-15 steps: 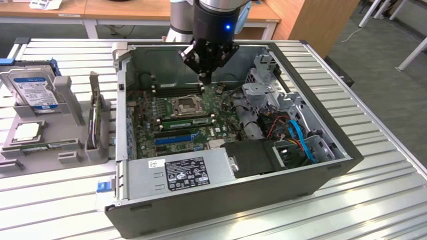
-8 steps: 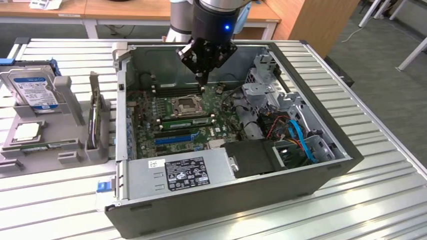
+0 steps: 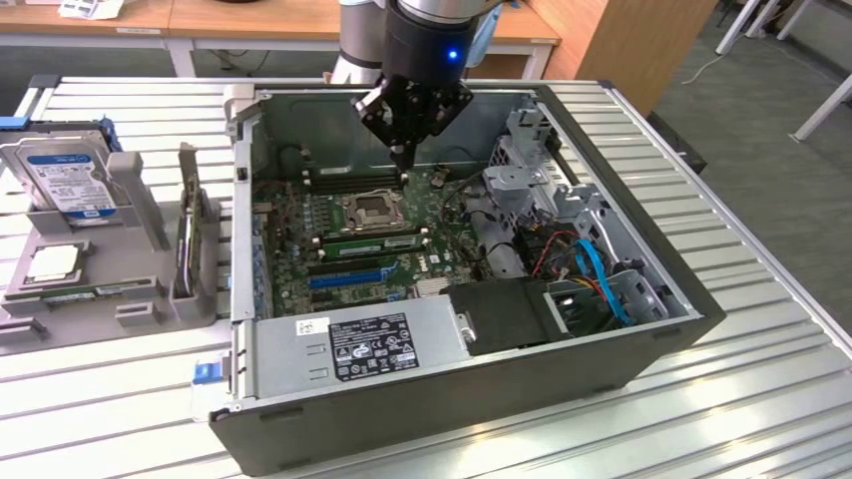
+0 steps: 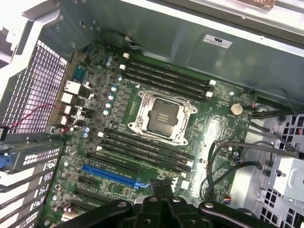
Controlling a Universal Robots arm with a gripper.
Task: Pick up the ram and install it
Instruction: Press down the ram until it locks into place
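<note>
Gripper (image 3: 401,152) pinched closed, empty, over the motherboard (image 3: 295,215); ram (image 3: 107,290) (thin green stick, pale label) flat on grey rack (image 3: 134,195).

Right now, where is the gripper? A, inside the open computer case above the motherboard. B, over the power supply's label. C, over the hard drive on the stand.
A: the gripper hangs within the open case, above the green motherboard near its far edge.
</note>
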